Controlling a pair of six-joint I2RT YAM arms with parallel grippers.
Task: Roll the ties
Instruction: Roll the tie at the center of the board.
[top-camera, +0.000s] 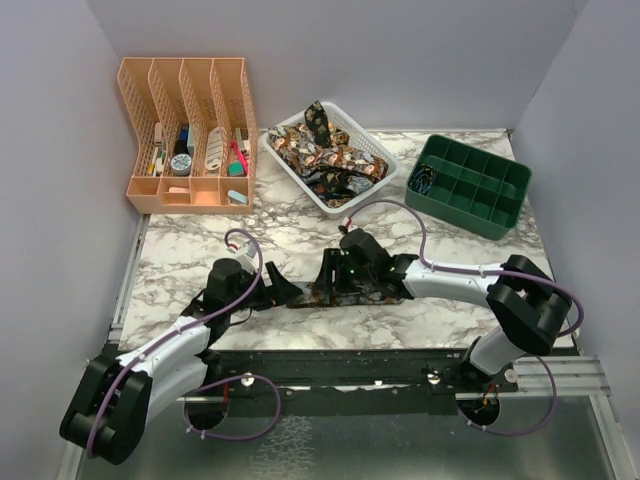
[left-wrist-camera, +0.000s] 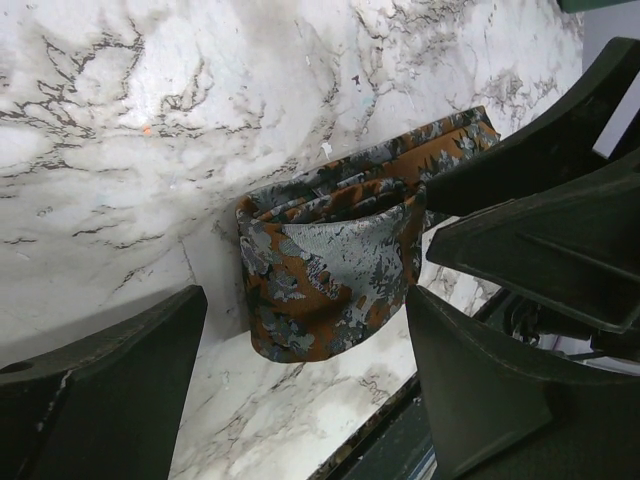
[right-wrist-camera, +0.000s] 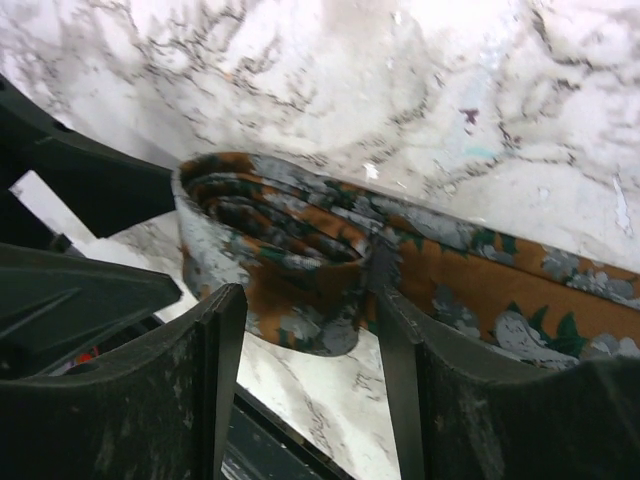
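white marble-patterned table (top-camera: 180, 262) between plain pale grey-lavender walls (top-camera: 400, 55), under soft even light

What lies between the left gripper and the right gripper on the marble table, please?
A partly rolled tie: both wrist views show it sitting between the left gripper and the right gripper.

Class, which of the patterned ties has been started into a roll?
The orange-brown tie lying alone on the marble table, its end coiled; the other ties lie loose in the white basket.
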